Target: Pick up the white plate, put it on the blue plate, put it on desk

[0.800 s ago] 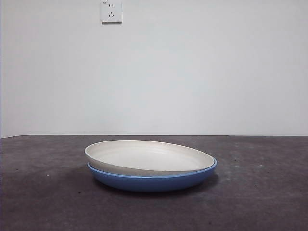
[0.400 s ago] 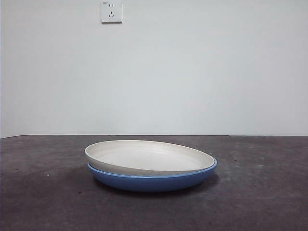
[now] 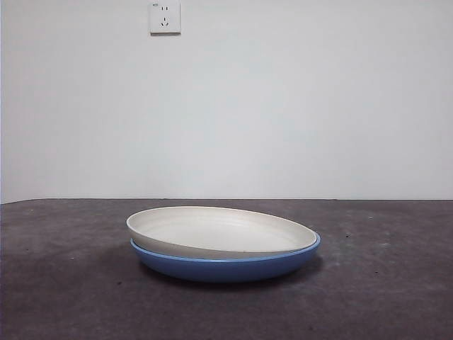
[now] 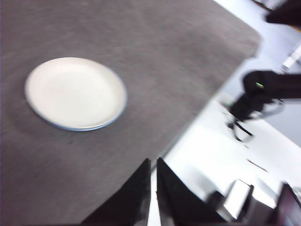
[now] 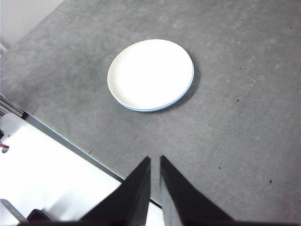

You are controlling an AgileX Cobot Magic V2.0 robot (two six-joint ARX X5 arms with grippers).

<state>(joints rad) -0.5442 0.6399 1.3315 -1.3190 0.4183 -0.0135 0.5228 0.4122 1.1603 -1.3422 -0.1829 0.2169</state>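
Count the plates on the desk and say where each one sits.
2. The blue plate sits on the desk. The white plate rests tilted inside it, raised on one side. No other plate shows in any view.

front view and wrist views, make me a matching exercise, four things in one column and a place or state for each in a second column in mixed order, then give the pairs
Column 1:
1. white plate
2. blue plate
3. desk
4. left gripper

Column 2:
a. carries both plates
b. lies tilted on top of the other plate
c. up off the desk, away from the plates, jaws nearly closed
d. at the bottom of the stack, rim showing under the other plate

Pairs: 1-b, 2-d, 3-a, 4-c
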